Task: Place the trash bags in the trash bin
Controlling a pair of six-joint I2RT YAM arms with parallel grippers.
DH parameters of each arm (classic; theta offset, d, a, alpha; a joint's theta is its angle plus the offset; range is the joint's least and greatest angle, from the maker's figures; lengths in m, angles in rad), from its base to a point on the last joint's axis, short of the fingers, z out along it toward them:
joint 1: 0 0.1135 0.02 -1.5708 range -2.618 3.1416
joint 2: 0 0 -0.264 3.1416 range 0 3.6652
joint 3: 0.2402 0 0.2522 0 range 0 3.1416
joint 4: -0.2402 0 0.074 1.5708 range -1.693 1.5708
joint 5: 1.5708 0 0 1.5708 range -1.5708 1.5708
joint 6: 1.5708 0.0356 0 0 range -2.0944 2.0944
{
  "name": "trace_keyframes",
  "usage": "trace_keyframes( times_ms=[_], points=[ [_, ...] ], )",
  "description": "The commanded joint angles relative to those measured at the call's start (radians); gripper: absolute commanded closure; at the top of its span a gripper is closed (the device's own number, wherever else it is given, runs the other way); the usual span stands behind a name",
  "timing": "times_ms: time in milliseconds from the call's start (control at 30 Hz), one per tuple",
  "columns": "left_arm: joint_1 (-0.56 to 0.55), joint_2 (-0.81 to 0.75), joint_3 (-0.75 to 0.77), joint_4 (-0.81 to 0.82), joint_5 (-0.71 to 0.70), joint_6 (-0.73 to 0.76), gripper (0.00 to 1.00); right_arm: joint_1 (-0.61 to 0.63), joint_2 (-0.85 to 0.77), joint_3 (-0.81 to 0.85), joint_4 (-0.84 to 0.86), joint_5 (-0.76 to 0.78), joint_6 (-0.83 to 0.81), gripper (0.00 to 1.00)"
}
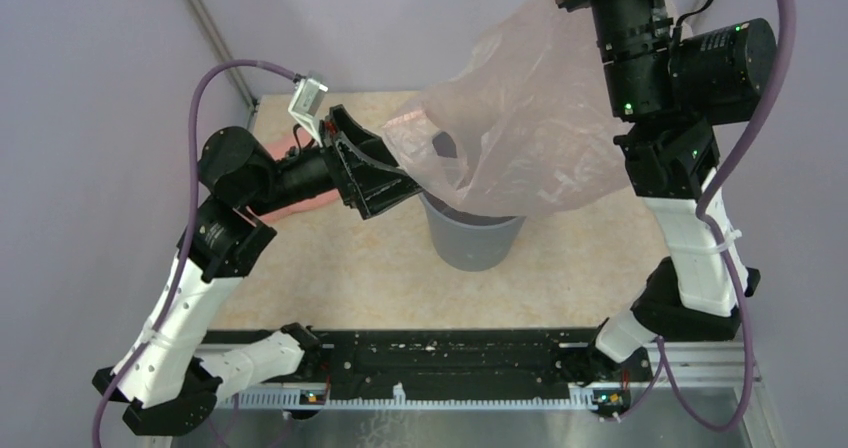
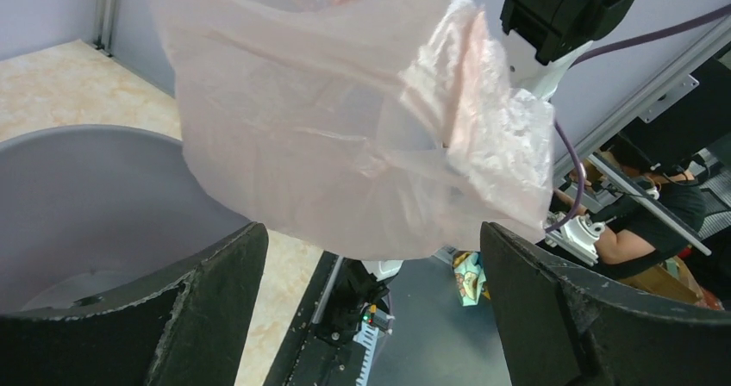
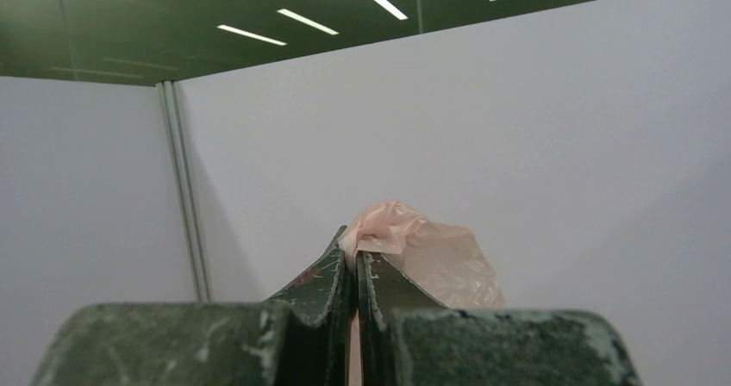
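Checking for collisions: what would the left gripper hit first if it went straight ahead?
Probably the hanging trash bag, just ahead of the open left gripper; depth is uncertain.

The left arm reaches forward and inward with a bent elbow, its claw [image 2: 371, 231] spread wide. The right arm stands raised high, its claw [image 3: 355, 270] pressed closed on a trash bag [image 3: 435, 261].

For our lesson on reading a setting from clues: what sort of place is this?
Probably a robotics lab work cell: two robot arms bolted to a rail at the edge of a table, plain pale partition walls closing it in, and strip lights on an office-like ceiling.
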Motion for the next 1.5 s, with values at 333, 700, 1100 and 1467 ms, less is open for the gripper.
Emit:
trace_keyframes(
  times_ms=[333,700,1100,1467],
  points=[
    [-0.002,-0.043,0.027,0.106,-0.08,-0.063,0.04,0.045,0.046,0.028,0.131,0.029,-0.137,1.0],
    [-0.003,-0.181,-0.103,0.064,-0.074,-0.071,0.02,0.059,0.1,0.031,0.153,0.054,-0.161,1.0],
    [-0.002,-0.035,-0.031,-0.04,-0.331,-0.048,0.07,0.144,0.136,0.032,0.158,0.103,-0.23,1.0],
    [-0.002,0.073,0.154,-0.223,-0.689,0.082,0.83,0.188,0.073,-0.058,-0.025,0.076,-0.044,1.0]
  ],
)
